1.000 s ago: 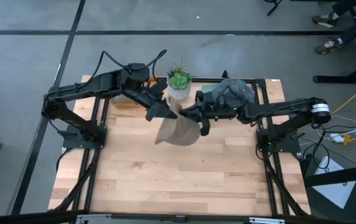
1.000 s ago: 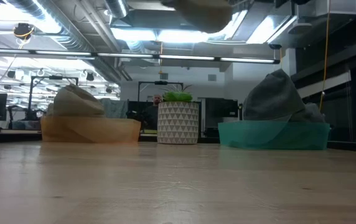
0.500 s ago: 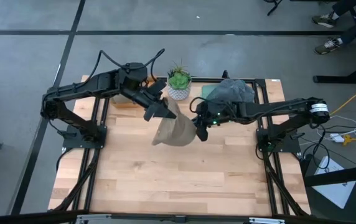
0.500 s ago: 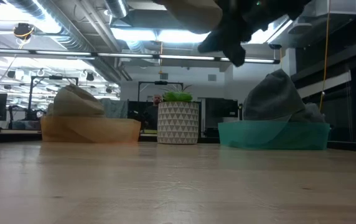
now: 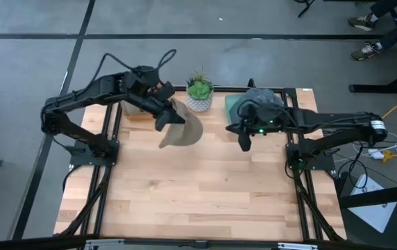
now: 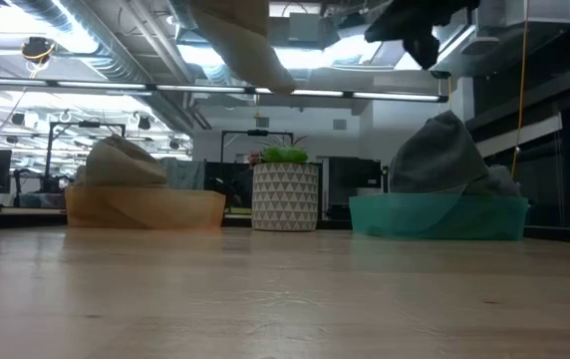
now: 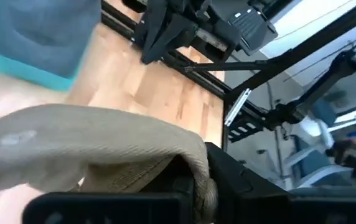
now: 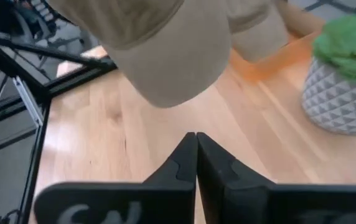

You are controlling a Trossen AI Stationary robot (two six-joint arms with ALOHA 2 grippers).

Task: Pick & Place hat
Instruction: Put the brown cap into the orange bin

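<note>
A tan hat [image 5: 183,128] hangs in the air over the table's far middle, high in the low view [image 6: 240,40]. My left gripper [image 5: 165,119] is shut on it, reaching in from the far left. My right gripper [image 5: 246,142] is shut on nothing and stands apart to the hat's right, near the teal bin [image 5: 233,105]. From the right wrist view the hat [image 8: 165,56] shows ahead of the shut fingers [image 8: 184,163]. My left gripper pinches a rolled edge of the hat's cloth [image 7: 204,177] between its two fingers [image 7: 246,183]. It comes slanting down from the table's far left. The hat hangs below and ahead of the fingers, clear of the table, and its cloth is slack.
An orange bin [image 6: 145,209] at the far left holds another tan hat [image 6: 121,160]. The teal bin [image 6: 434,214] at the far right holds grey hats [image 5: 262,101]. A potted plant [image 5: 199,94] stands between the bins. Bare wood [image 5: 198,187] fills the near half.
My right gripper has drawn away from the hat toward the table's right edge and has tipped down from pointing nearly level. My left gripper has carried the hat toward the far left. The hat stays lifted clear and has swung round below the fingers.
</note>
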